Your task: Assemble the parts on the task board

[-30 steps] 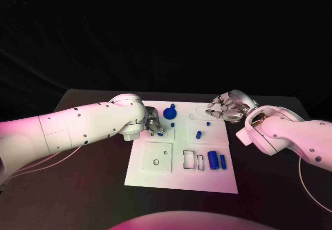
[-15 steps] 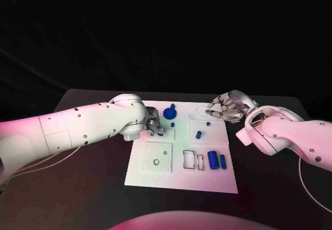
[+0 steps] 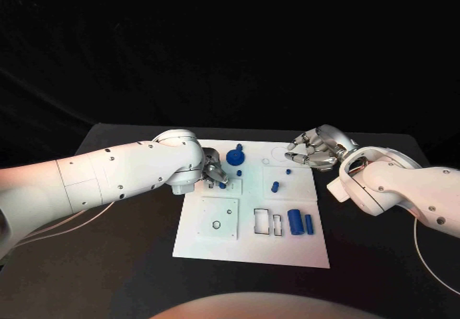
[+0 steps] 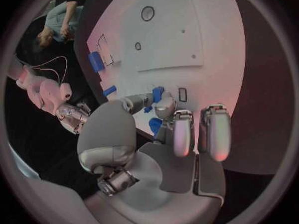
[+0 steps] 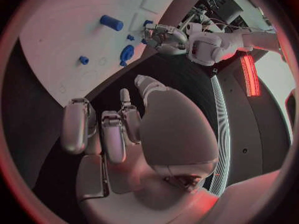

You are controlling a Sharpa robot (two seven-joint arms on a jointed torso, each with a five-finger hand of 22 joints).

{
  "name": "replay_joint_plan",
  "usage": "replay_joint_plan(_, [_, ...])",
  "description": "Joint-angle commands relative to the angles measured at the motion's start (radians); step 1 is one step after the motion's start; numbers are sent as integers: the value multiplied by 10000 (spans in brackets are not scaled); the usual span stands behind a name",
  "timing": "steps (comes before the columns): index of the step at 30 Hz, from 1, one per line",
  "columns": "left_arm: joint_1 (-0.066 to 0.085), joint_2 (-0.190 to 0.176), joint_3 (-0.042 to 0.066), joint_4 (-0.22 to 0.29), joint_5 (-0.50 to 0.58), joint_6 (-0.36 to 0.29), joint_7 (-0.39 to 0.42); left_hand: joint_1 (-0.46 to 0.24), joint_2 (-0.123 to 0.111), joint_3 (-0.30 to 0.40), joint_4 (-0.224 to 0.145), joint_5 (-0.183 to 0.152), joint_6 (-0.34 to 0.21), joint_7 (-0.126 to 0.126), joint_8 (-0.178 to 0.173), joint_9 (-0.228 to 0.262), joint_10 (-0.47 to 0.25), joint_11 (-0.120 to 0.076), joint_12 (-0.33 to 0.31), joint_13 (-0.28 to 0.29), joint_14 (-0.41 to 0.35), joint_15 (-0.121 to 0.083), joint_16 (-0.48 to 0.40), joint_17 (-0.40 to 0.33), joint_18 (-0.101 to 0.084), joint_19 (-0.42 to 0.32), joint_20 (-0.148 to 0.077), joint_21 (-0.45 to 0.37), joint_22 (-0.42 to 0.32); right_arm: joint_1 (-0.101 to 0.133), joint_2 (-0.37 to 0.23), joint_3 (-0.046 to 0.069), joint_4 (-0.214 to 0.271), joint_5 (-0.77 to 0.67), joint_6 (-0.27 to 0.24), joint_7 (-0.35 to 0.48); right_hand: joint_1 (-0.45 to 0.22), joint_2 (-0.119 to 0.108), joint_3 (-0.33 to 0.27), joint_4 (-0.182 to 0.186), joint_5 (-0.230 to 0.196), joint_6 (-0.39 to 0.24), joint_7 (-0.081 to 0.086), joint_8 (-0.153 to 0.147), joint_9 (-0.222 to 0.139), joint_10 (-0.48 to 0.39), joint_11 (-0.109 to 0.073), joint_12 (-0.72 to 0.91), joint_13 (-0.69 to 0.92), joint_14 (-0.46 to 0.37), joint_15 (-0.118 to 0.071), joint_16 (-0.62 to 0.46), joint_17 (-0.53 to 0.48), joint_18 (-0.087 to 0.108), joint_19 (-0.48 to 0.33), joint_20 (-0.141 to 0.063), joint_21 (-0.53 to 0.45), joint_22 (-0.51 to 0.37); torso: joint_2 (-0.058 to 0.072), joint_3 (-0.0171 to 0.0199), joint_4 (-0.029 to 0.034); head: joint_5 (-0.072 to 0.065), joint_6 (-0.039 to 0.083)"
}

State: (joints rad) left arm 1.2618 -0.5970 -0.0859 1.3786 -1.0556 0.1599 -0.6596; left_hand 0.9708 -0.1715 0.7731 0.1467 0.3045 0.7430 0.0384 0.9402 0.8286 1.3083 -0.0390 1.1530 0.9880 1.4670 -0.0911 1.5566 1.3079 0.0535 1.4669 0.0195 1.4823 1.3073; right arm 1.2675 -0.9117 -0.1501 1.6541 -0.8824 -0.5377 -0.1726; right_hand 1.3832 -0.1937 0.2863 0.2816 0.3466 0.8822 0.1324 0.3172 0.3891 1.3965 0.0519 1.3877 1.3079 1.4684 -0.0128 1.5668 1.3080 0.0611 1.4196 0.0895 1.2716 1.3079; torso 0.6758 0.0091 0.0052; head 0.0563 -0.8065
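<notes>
Head view: left hand [image 3: 213,174] sat at the task board [image 3: 251,249]'s far-left corner pinching a small blue part [image 3: 223,185], held above the small plate there; right hand [image 3: 314,150] hovered off the board's far-right corner, fingers curled, holding nothing, with bare counter [image 3: 134,266] around the board for retreat. Left wrist view: thumb and a fingertip closed on the blue part [image 4: 156,95] above the board [image 4: 162,35] surface, so next move probably needs a straight press down, then release. Right wrist view: right hand [image 5: 118,129] stayed off the board edge [image 5: 56,50], well apart from the round blue part [image 5: 127,52].
</notes>
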Motion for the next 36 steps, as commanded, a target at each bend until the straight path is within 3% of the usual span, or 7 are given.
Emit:
replay_joint_plan(1, [-22, 63, -7, -67, 237, 264, -21, -137, 9, -178, 120, -58, 193, -165, -41, -16, -13, -88, 39, -10, 1000, -93, 17, 2466, -194, 238, -63, 8, 1435, -8, 2, 0, 8, -99, 146, 6, -29, -63, 58, 6, 45, -99, 0, 21, 11, -63, -15, -49, 282, 939, -65, -78, 2287, 173, -86, -24, -101, 442, 8, -3, -9, -6, 4])
replay_joint_plan(7, [-32, 99, -7, -155, 279, 288, -31, -318, -34, -557, 407, -156, 235, -160, -68, -52, -28, -84, 55, -9, 1001, -92, 23, 2473, -196, 244, -65, 4, 1450, -8, -5, 0, 6, -98, 155, -13, -46, -70, 67, 14, 38, -112, 4, 21, 19, -87, -13, -75, 252, 927, -65, -94, 2242, 183, -109, -24, -147, 412, 8, -3, -5, -17, -15])
replay_joint_plan(8, [-33, 101, -7, -164, 283, 287, -31, -396, -57, -756, 552, -506, 256, -156, -74, -64, -38, -79, 53, -21, 1004, -87, 30, 2482, -197, 246, -61, 2, 1455, -8, -5, 0, 4, -98, 159, -21, -46, -70, 67, 14, 38, -112, 4, 21, 19, -87, -13, -75, 252, 927, -65, -94, 2242, 183, -109, -24, -147, 412, 9, -3, -2, -21, -19])
replay_joint_plan(10, [-34, 103, -7, -179, 290, 285, -34, -453, -94, -993, 706, -681, 277, -146, -78, -75, -36, -73, 70, -10, 1003, -83, 27, 2478, -195, 242, -58, -8, 1453, -9, -5, 0, 0, -98, 162, -31, -78, -73, 76, 29, 24, -123, 6, 25, 31, -100, -10, -89, 237, 923, -63, -100, 2227, 184, -111, -24, -155, 409, 4, -3, 4, -25, -21])
replay_joint_plan(17, [-37, 106, -7, -218, 309, 306, -65, -504, -160, -1642, 1095, -786, 302, -131, -86, -94, -41, -59, 96, -1, 1003, -74, 28, 2480, -195, 246, -53, -18, 1466, -15, -6, 0, -2, -85, 156, -39, -165, -76, 95, 56, -27, -146, 11, 36, 61, -113, -6, -106, 219, 921, -60, -105, 2219, 187, -119, -22, -181, 398, -1, -2, 4, -16, -32])
replay_joint_plan(31, [-44, -60, 54, -63, 306, 150, -56, -403, -211, -2539, 1410, -479, 335, -144, -53, -90, -13, -67, 164, 50, 1007, -79, 41, 2496, -202, 270, -56, -9, 1513, -22, -36, 0, 8, -69, 134, -26, -407, -73, 119, 66, -384, -202, 6, 85, 164, -117, -5, -121, 196, 918, -59, -113, 2207, 191, -120, -20, -230, 385, -10, -3, 1, -18, 0])
replay_joint_plan(36, [-33, -302, 301, 201, 476, 3, -25, -206, -147, -2759, 1399, -138, 292, -152, -72, -100, -14, -76, 177, 54, 1008, -89, 45, 2501, -205, 279, -66, -6, 1531, -26, -41, 0, -16, -68, 120, -21, -407, -73, 119, 66, -384, -202, 6, 85, 164, -117, -5, -121, 196, 918, -59, -113, 2207, 191, -120, -20, -230, 385, -16, -3, 1, -25, 41])
